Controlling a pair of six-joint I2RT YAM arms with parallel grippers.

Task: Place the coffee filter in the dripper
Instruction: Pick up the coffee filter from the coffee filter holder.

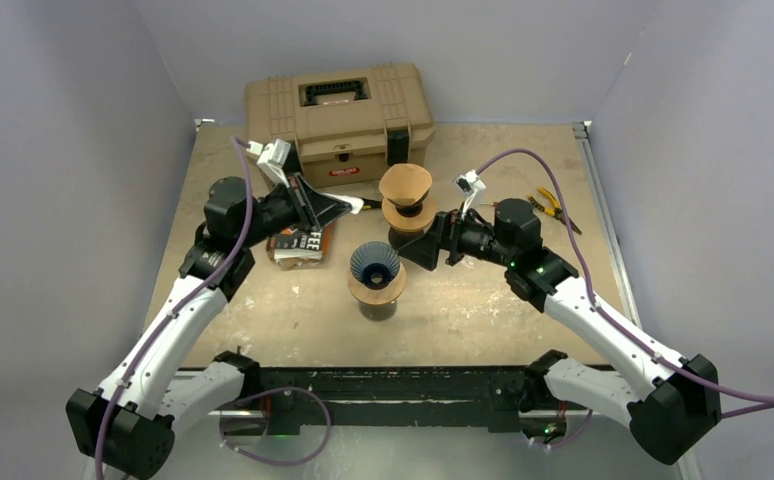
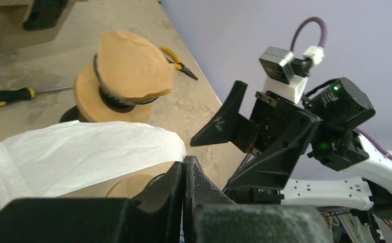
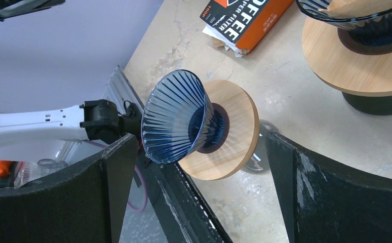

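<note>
The left arm reaches across the upper left of the top view, its gripper (image 2: 185, 169) pinched tight on the white coffee filter (image 2: 82, 152). The right gripper (image 3: 199, 152) gapes wide, levelled at the empty blue dripper (image 3: 176, 121) mid-frame.

coffee filter (image 2: 82, 152): lower part behind left claw (image 2: 184, 167) | filter box (image 3: 247, 21): cropped top

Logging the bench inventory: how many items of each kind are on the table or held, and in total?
Drippers: 2, blue dripper, lined dripper
Filters: 2, white filter, brown filter
Filter pack: 1
Tools: 3, two screwdrivers, pliers
Toolbox: 1
Total: 9
</note>
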